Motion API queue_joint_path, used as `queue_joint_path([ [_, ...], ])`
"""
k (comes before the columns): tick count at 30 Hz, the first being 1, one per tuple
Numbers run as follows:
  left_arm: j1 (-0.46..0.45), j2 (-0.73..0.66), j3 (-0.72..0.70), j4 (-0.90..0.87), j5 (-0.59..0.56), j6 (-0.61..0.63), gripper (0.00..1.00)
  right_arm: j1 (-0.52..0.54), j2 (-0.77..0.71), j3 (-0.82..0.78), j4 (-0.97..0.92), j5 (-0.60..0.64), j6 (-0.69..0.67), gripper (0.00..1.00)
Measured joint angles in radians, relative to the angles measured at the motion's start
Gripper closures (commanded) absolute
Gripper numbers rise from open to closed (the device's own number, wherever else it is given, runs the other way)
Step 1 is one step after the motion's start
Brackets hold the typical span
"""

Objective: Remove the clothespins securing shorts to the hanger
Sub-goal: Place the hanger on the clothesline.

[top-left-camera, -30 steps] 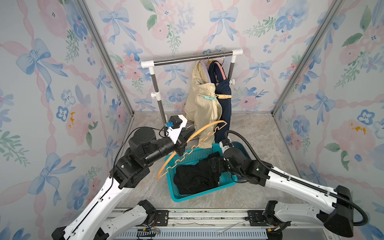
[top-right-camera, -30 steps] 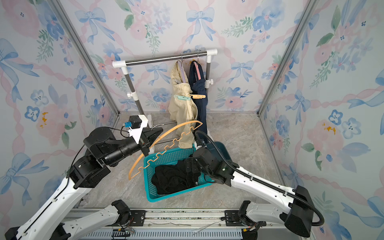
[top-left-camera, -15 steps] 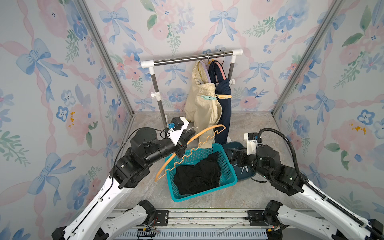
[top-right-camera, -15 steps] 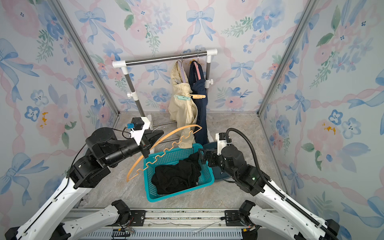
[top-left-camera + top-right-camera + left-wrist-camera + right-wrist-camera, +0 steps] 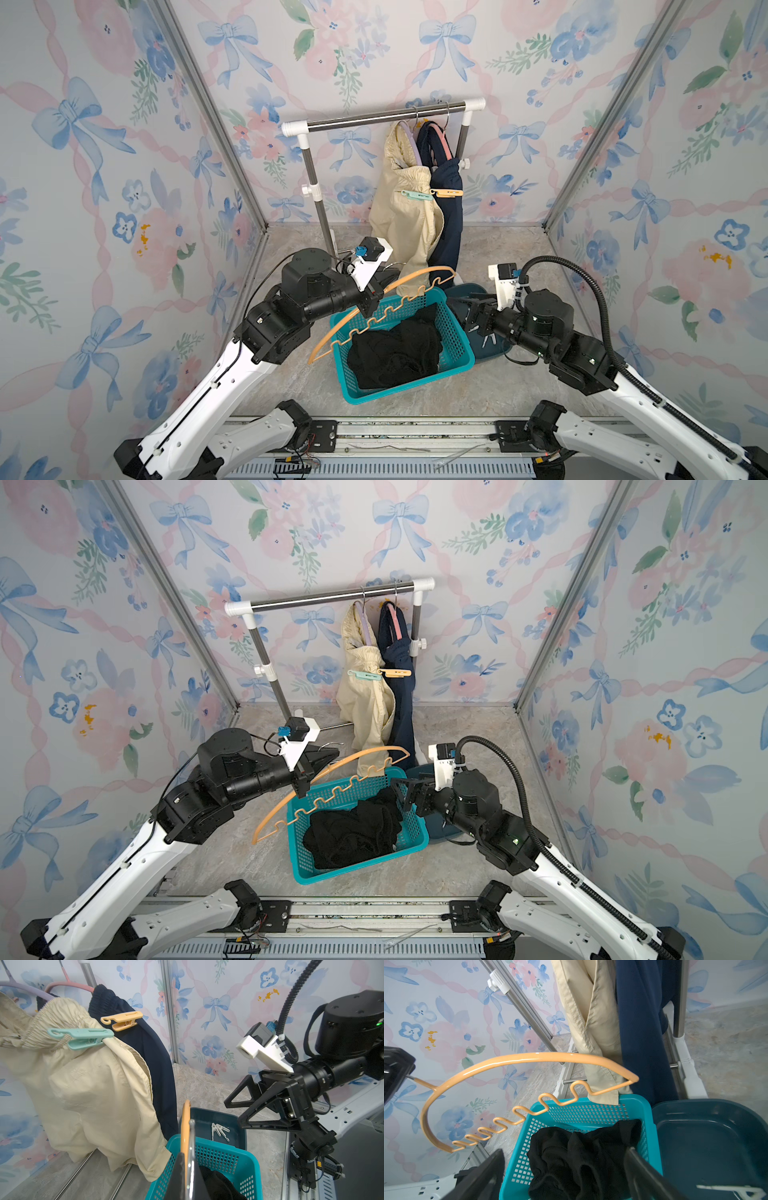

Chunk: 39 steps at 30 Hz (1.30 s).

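Note:
My left gripper point(image 5: 390, 274) is shut on the hook of an empty orange hanger point(image 5: 399, 286), held over the teal basket point(image 5: 457, 345). The black shorts point(image 5: 395, 353) lie loose in that basket. On the rail hang cream shorts point(image 5: 407, 216) with a mint clothespin point(image 5: 417, 194) and navy shorts point(image 5: 451, 216) with a light orange clothespin point(image 5: 446, 192). White clothespins point(image 5: 220, 1131) lie in the dark blue tray point(image 5: 706, 1136). My right gripper point(image 5: 471, 307) stands open and empty at the basket's right edge, above the tray.
The steel rail point(image 5: 374, 118) with white joints stands at the back, its base bars on the floor behind the basket. Patterned walls close in on three sides. Bare stone floor shows left of the basket and at the far right.
My right arm has drawn back from inside the basket to the right, over the tray, leaving the black shorts lying there. The left gripper and the hanger have barely moved.

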Motion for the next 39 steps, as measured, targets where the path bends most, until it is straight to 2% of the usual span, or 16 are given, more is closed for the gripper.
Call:
queue_joint_path([
  [10, -0.006, 0.044, -0.006, -0.001, 0.011, 0.031, 1.00, 0.007, 0.039, 0.021, 0.008, -0.029, 0.019, 0.19],
  [19, -0.013, 0.094, -0.006, 0.000, 0.056, 0.046, 1.00, 0.013, 0.039, 0.021, 0.028, -0.030, 0.042, 0.22],
  [39, -0.020, 0.117, -0.006, -0.006, 0.233, 0.129, 1.00, -0.030, 0.101, 0.230, -0.224, -0.053, -0.280, 0.16],
])
